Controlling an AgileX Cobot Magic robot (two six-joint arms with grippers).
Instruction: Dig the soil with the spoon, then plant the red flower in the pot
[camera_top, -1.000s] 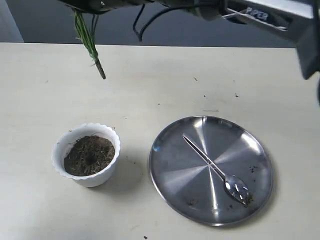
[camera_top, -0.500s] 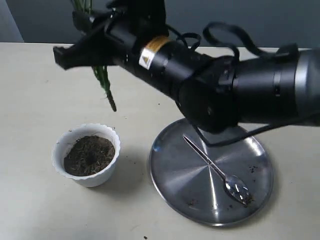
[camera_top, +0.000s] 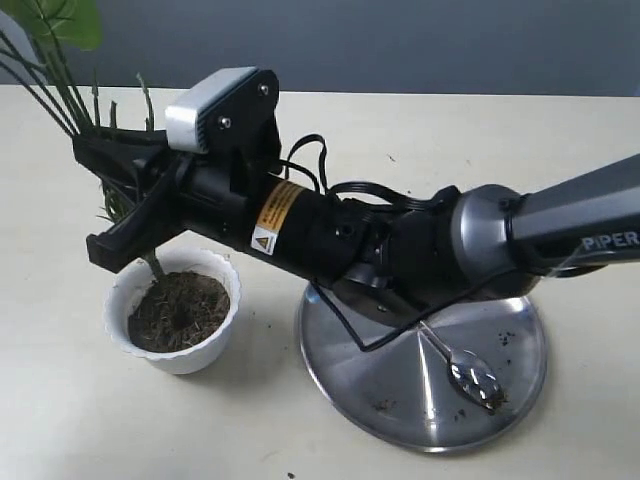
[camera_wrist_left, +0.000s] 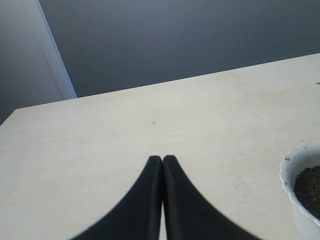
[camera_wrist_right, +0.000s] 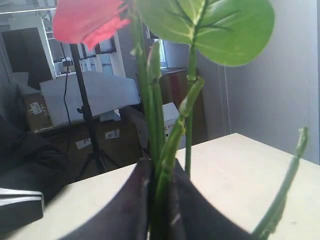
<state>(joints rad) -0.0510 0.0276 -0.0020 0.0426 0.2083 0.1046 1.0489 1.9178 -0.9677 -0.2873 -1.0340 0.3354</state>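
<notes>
Digging seeming done: spoon (camera_top: 470, 375) lying on steel plate (camera_top: 390, 405). Right gripper (camera_top: 118, 205) clamping red flower (camera_wrist_right: 87, 20) stems, lowering stem end onto soil (camera_top: 180, 310) in pot (camera_top: 185, 358), 9 o'clock from plate. Left gripper (camera_wrist_left: 162, 172) pinched together, empty. Remaining: pushing stem in, releasing.

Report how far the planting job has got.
Digging looks done: the spoon lies on the steel plate, and the soil shows a hollow. In hand: the right gripper, shut on the red flower, holds its stem tip at the pot. Left: seat it and release.
</notes>
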